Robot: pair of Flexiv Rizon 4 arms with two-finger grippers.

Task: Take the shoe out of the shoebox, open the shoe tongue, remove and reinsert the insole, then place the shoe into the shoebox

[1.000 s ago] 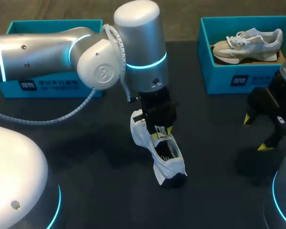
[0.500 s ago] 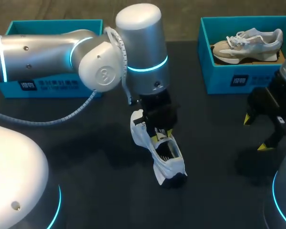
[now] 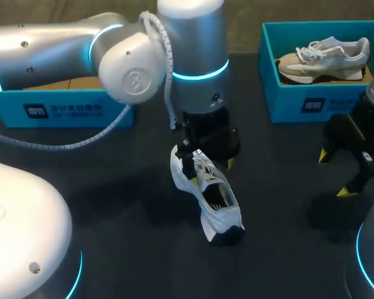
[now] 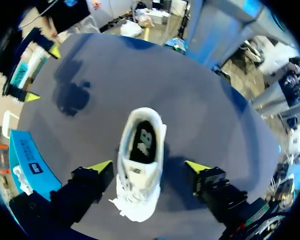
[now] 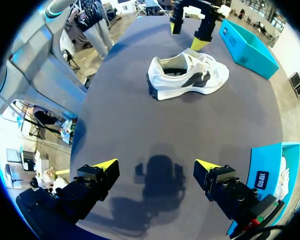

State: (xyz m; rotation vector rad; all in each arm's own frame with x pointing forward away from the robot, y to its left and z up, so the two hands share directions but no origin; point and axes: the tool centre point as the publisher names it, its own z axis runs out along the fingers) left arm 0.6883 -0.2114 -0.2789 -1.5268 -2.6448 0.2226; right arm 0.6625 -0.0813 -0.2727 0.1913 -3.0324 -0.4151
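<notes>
1. White low-top sneaker with black side mark (image 3: 215, 199): upright on the dark counter (image 3: 112, 205), frame centre. Its long axis runs from upper left (toe) to lower right (heel).
2. Left claw (image 4: 148, 168): open, straddling the laced forefoot, clear of both flanks. Nearer arm.
3. Right claw (image 5: 156, 167): open, over bare counter at right edge, well apart.
4. Teal cardboard shoebox (image 3: 68, 112), upper left; second teal shoebox (image 3: 343, 103), upper right. Both are well apart from the sneaker.

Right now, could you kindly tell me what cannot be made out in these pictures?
Left shoebox inside: head view, left arm covers most.
White shoe toe end: head view, partly behind the left jaws.
Grey shoe in right shoebox: right wrist view, cut by the edge.
</notes>
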